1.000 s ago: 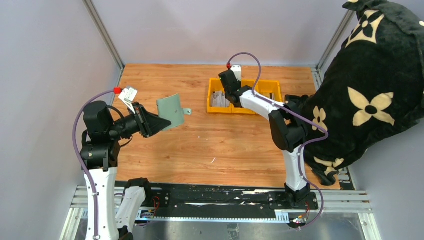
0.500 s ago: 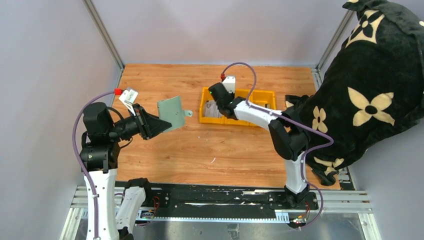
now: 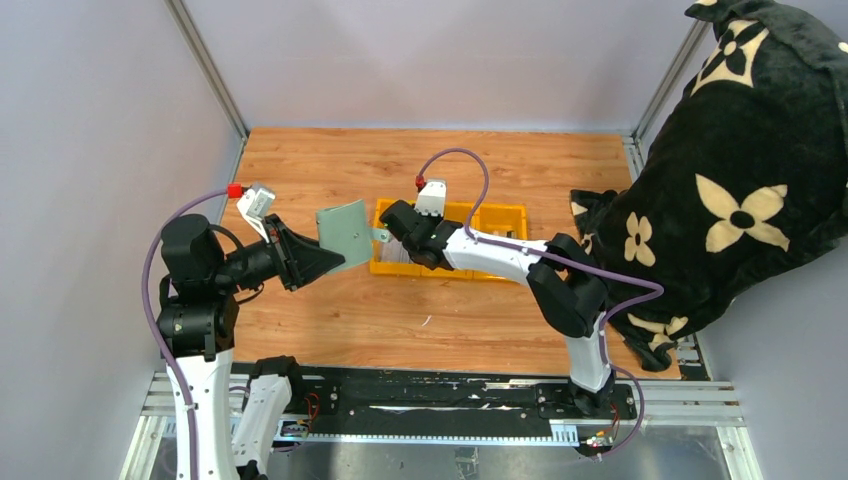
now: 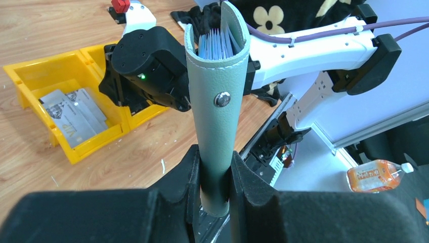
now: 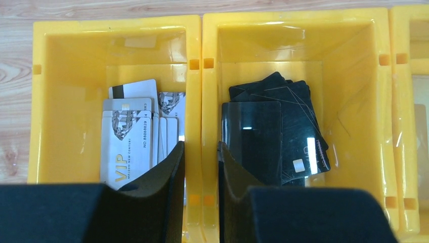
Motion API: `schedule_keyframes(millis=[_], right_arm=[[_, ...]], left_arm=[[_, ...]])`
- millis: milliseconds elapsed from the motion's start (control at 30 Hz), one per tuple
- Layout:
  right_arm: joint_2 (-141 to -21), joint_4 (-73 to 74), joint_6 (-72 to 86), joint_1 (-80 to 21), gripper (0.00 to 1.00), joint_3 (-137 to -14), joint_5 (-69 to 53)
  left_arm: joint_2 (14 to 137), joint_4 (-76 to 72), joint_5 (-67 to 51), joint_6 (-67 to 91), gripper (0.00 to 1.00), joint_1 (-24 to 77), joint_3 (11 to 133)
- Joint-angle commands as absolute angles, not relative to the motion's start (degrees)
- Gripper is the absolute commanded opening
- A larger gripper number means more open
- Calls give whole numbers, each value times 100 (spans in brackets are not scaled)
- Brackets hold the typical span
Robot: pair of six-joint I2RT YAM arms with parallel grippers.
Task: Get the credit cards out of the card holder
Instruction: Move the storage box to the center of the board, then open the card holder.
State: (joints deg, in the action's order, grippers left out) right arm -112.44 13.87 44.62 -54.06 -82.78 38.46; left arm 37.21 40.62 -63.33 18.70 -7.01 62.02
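White links (image 3: 490, 255), black joints (image 3: 565, 295), purple cables (image 3: 458, 152)

One card holder (image 3: 345, 232), three yellow bins (image 5: 76, 66)

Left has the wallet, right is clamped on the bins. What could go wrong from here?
1. The right gripper pinches the yellow bins only by their thin shared wall. They could tip or slip, spilling the silver cards and black cards.
2. The left gripper holds the wallet by its bottom end only. It may twist loose when the cards inside are pulled.
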Motion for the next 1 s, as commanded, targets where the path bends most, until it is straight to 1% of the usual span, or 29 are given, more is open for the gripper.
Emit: schedule_keyframes(millis=[0,33,133,200,233,333,367,467,600,767,867,967], right_arm=[[-11093,1814,4969,-5561,0,-8318,4492],[-11102,1798,4931,-5563,0,-8323,4522],[-11059,1215,4341,-5538,11,-8227,4292],[-10939,840,3687,-5520,22,-8192,3915],[-10788,717,3426,-5520,31,-8174,3691],[-10236,573,2865,-5477,52,-8027,3293],[-10002,583,2804,-5388,58,-7915,2955],[-9012,678,3002,-5158,67,-7558,2175],[-7822,496,2969,-5021,74,-7023,1015],[-6614,-620,2960,-4820,81,-6384,-1596],[-6484,-1079,3093,-4755,82,-6379,-3008],[-6824,-719,3038,-4755,83,-6966,-3971]], left_arm=[[3633,4030,-6495,1941,0,-703,6237],[3625,4029,-6500,1938,0,-705,6241],[3622,4031,-6504,1954,0,-704,6242],[3623,4034,-6500,1960,0,-703,6234],[3626,4042,-6504,1960,0,-703,6225],[3630,4041,-6492,1930,0,-703,6206],[3632,4050,-6483,1907,0,-703,6212],[3666,4045,-6432,1816,0,-703,6213],[3707,4053,-6482,1770,0,-703,6242],[3680,4058,-6674,1699,0,-704,6310],[3634,4066,-6788,1708,0,-704,6338],[3579,4067,-6891,1744,0,-705,6377]])
